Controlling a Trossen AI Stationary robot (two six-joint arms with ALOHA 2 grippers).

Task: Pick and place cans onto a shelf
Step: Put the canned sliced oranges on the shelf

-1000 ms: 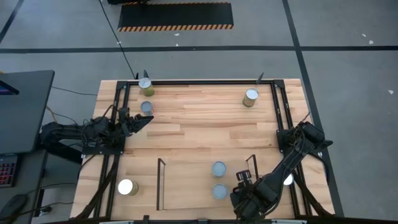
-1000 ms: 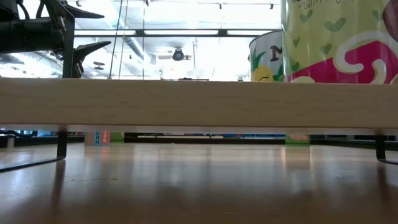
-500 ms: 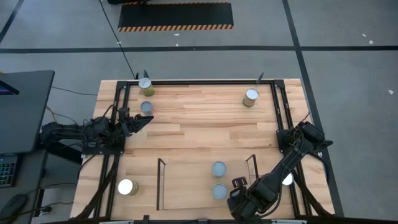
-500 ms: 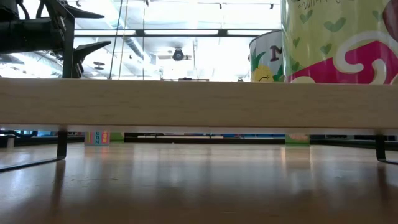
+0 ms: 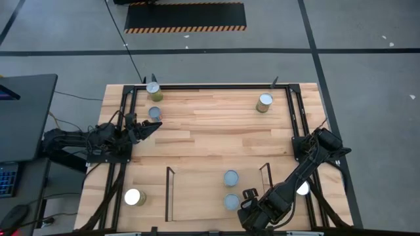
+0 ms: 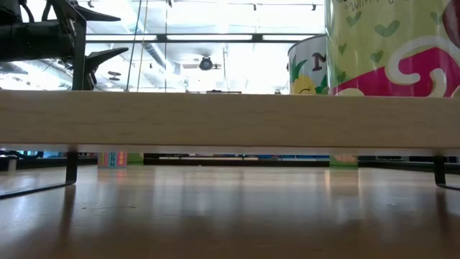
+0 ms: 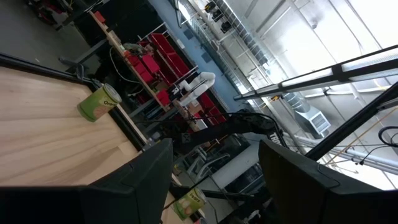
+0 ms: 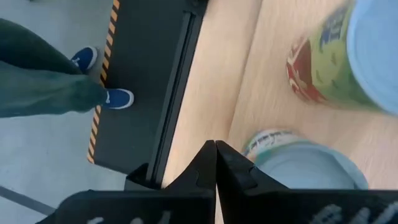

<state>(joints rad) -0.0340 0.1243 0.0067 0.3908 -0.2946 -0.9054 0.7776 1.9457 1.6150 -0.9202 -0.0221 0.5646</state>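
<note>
Even overhead light, glare on one can top [image 5: 133,195], near cans [image 8: 339,56] blurred

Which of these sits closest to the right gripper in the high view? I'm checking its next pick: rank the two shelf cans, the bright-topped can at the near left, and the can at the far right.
From the right gripper:
1. Nearer shelf can, just beside it, toward the left.
2. Farther shelf can, one step deeper in the shelf.
3. Far-right can, across the table.
4. Bright-topped can, outside the shelf, near left.

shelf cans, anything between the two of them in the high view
Nothing: in the high view bare light wood separates the far can from the near can on the shelf.
</note>
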